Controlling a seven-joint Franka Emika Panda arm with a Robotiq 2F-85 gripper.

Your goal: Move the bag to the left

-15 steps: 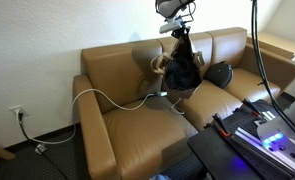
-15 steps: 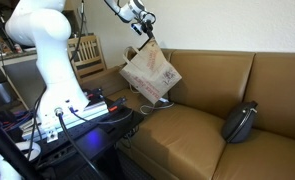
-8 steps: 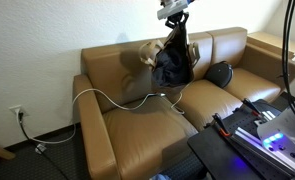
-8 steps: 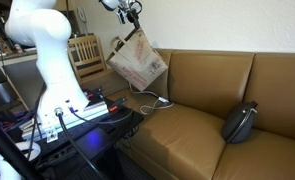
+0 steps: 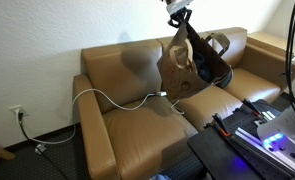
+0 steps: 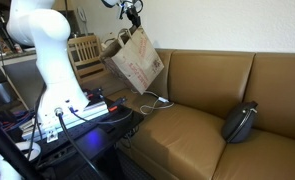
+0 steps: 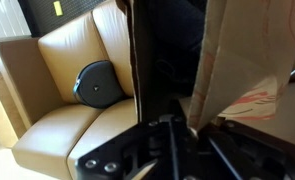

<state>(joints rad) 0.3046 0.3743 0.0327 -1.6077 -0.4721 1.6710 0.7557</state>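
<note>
The brown paper bag (image 5: 185,62) hangs in the air above the sofa, swinging tilted, held by its top edge. In an exterior view it hangs over the sofa's arm end (image 6: 134,60). My gripper (image 5: 179,14) is at the top of the bag, shut on the paper edge; it also shows in an exterior view (image 6: 132,13). In the wrist view the bag's paper wall (image 7: 249,60) hangs right below my jaws (image 7: 182,125), with red print on it.
A tan leather sofa (image 5: 127,120) with a white cable (image 5: 112,100) across its seat. A small black rounded pouch (image 6: 239,122) lies on a seat; it also shows in the wrist view (image 7: 97,83). A black table with electronics (image 5: 252,135) stands in front.
The bag has been lifted higher and swung, its bottom tilting outward. The gripper has risen toward the top of the frame.
</note>
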